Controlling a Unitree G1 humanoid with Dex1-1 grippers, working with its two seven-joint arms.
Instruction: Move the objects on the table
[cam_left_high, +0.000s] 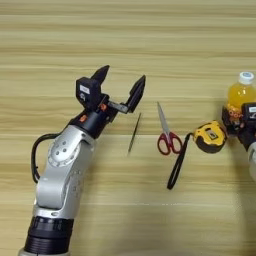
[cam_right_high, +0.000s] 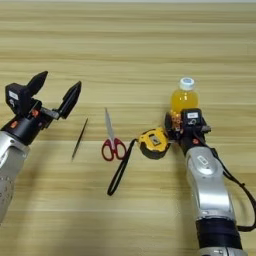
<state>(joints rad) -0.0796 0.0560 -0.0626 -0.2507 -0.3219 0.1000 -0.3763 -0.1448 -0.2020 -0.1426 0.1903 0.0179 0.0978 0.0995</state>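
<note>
My left gripper (cam_left_high: 121, 85) is raised above the table (cam_right_high: 128, 45), left of centre, with its two black fingers spread wide and nothing between them. The thin dark stick (cam_left_high: 134, 132) lies flat on the wood just below and right of that gripper, running nearly lengthwise from the far side toward the near edge, with a slight tilt.

The red-handled scissors (cam_right_high: 111, 139) lie closed just right of the stick, blades pointing toward the far edge, handles toward the near edge. The yellow-black tape measure (cam_right_high: 153, 143) sits just right of the scissor handles. Its black strap (cam_right_high: 120, 172) trails from the case toward the near-left, ending in a loop below the scissors.

My right gripper (cam_right_high: 178, 120) is at the right side of the table, against the lower half of the orange-drink bottle (cam_right_high: 183, 98). The bottle stands upright with its white cap on, just right of and behind the tape measure. I cannot tell how that gripper's fingers stand; my wrist housing covers them. The forearm runs from the bottle down to the near edge.
</note>
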